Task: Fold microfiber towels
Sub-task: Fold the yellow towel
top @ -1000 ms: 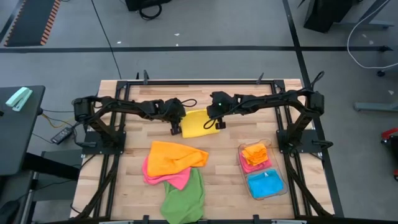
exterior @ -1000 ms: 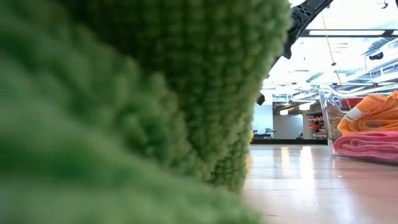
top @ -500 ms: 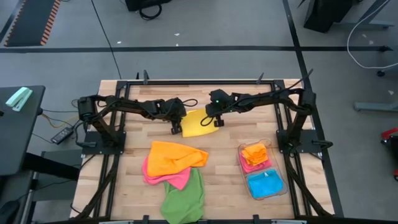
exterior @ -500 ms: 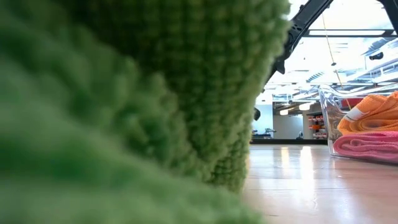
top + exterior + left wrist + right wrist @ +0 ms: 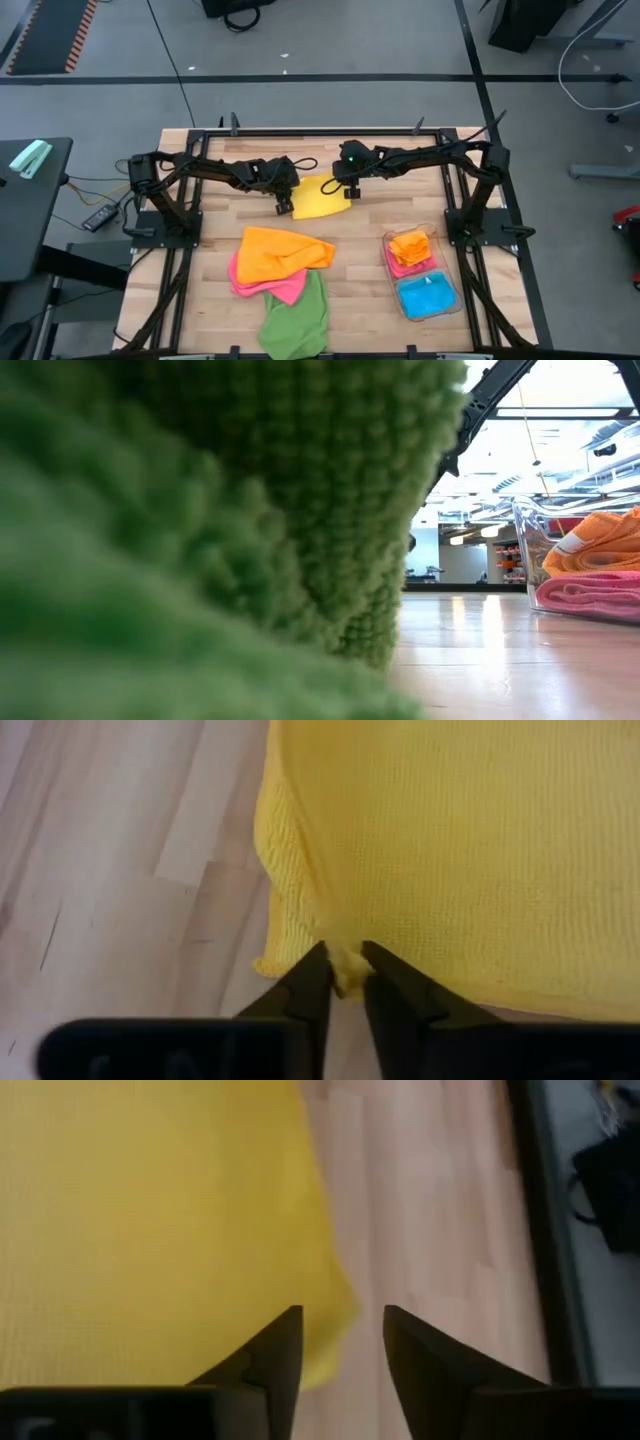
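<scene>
On the wooden table, a heap of orange, pink and green towels lies at six o'clock and a clear bin of folded ones at four. The yellow towel lies flat at twelve, between both arms. The left gripper pinches its corner narrowly; the right gripper stands apart, its edge loose between the fingers. I judge they're letting go after a fold; next comes regripping for another.

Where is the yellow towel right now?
In the high view the yellow towel lies flat on the table's far middle, between the left tool and right tool, beyond the orange towel.
</scene>
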Robot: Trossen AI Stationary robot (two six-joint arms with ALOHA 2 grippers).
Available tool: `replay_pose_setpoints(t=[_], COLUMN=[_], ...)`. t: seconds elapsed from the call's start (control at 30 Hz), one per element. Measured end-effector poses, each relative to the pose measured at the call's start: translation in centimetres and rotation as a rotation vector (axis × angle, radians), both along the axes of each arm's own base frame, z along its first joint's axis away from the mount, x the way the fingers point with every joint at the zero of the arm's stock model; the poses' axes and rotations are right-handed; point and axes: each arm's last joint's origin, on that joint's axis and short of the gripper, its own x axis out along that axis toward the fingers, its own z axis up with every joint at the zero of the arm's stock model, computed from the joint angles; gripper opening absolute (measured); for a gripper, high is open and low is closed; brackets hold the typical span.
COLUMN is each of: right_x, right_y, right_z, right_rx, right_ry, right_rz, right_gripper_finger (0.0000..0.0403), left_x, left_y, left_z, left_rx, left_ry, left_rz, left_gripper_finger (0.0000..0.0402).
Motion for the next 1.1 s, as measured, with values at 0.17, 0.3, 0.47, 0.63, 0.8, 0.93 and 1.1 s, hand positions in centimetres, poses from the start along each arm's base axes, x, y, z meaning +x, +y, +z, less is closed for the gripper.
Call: replay_pose_setpoints(t=[0.17,0.3,0.47,0.63,0.8,0.93,1.1], right_x=[0.0,0.0,0.2,0.3,-1.0,-2.0,-2.2], right_y=[-0.1,0.1,0.7,1.3,2.5,3.8,4.7], right_z=[1.7,2.4,2.7,1.6,-0.7,-1.5,-2.1], right_rx=[0.017,0.068,0.230,0.398,0.403,0.389,0.408], right_ry=[0.001,-0.022,-0.088,-0.264,-0.496,-0.609,-0.585], right_rz=[-0.067,-0.098,-0.040,0.087,0.148,0.192,0.223], right_gripper_finger=[0.0184,0.0195,0.0194,0.0193,0.0193,0.0193,0.0193], left_x=[-0.1,-0.7,-1.3,-1.0,0.0,0.1,-1.2], left_y=[0.0,-0.1,-0.3,-0.8,-1.7,-2.3,-2.0], left_z=[0.1,1.1,3.0,4.1,3.7,2.8,1.3], left_rx=[0.031,0.068,0.092,0.086,0.042,0.048,0.090], left_ry=[0.015,0.038,-0.001,-0.078,-0.155,-0.296,-0.423], left_rz=[0.017,0.020,0.007,-0.023,-0.082,-0.136,-0.127], left_gripper_finger=[0.0141,0.0185,0.0207,0.0202,0.0187,0.0176,0.0163])
